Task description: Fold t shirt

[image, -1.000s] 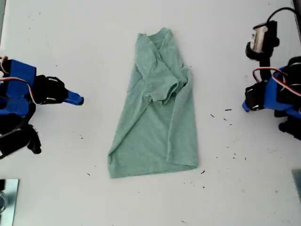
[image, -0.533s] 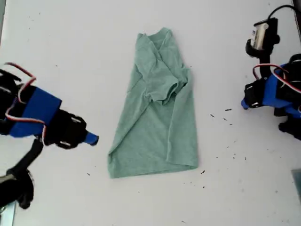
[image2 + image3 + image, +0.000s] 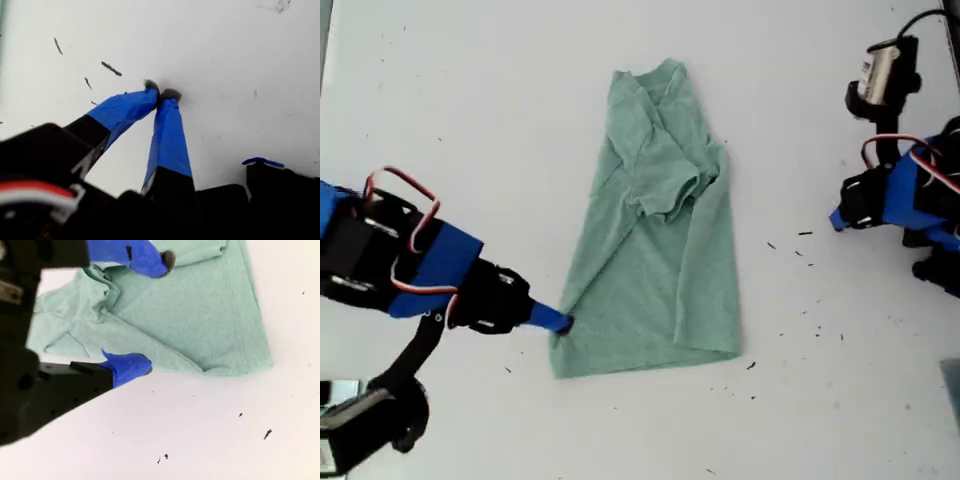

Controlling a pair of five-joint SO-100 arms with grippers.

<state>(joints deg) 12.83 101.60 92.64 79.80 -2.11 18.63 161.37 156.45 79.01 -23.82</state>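
T shirt lies flat-ish on the white bench, mid-bench, sides only partly folded in, still wide at the hem. One sleeve is bunched on top, the neck is at the far end from my second gripper, and the hem is at the near end.

My second gripper is near the hem corner, fingers spread. In its wrist view one fingertip sits over the cloth and the other is at the cloth's edge, with the corner off to the side of them and not pinched yet. My first gripper is well apart from the shirt, fingers pressed together w/ nothing between them, tips down near the bare bench among a few dark specks.

Handling, as I judge it:
- Thin knit, light and floppy, no stiffness, so it'll drape and drag rather than hold shape.
- The stacked layers could slide apart if I lift only the top one.
- Best hold is prob. the hem corner near my second gripper. Go low to the bench and catch all layers at the seam edge, where it's thickest.
- The first gripper would want the other hem corner, so the hem comes up level towards the neck.
- Bench looks smooth, so cloth may skid ahead of a fingertip instead of tucking in.
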